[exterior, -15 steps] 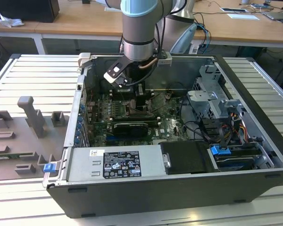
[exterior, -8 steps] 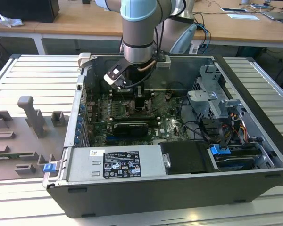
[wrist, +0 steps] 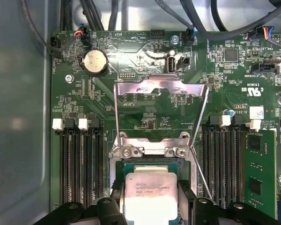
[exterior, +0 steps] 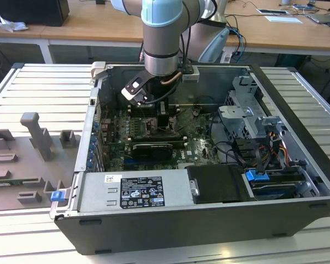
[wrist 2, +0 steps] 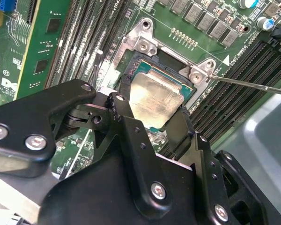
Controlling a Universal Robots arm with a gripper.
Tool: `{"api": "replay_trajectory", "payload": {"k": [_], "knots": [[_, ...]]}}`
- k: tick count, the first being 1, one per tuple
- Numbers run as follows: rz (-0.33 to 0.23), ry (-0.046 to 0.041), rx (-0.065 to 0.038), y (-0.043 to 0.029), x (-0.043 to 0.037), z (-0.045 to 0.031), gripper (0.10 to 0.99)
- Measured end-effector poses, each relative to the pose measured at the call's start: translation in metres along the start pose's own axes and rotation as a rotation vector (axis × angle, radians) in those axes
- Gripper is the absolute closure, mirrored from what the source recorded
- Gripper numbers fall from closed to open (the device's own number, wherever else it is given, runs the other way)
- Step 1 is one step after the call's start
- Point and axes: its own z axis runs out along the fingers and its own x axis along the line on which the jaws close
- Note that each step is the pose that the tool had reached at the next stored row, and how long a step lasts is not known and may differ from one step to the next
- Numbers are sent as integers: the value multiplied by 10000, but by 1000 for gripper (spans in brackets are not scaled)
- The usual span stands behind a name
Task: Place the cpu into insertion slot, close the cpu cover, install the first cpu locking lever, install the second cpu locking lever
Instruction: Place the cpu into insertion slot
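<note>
Gripper (wrist 2: pixel 150 110) clamps the cpu (wrist 2: pixel 155 96) by 2 opposite edges, level over the insertion slot (wrist 2: pixel 144 43) for seating; cpu cover (wrist: pixel 150 86) stands raised, clearing access.

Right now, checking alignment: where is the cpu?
In both wrist views the cpu is held by the gripper at the insertion slot, between the memory slots, with the cpu cover open.

Grey cylindrical arm (exterior: pixel 162 52), pale blue joint cap (exterior: pixel 161 11), black cable (exterior: pixel 183 41) alongside, black angular gripper (wrist 2: pixel 150 110), silver screws (wrist 2: pixel 158 190)
</note>
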Motion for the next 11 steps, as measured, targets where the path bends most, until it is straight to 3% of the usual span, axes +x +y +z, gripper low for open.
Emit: {"api": "replay_trajectory", "payload": {"k": [11], "knots": [[22,-9,2,-2,-1,35,545]]}}
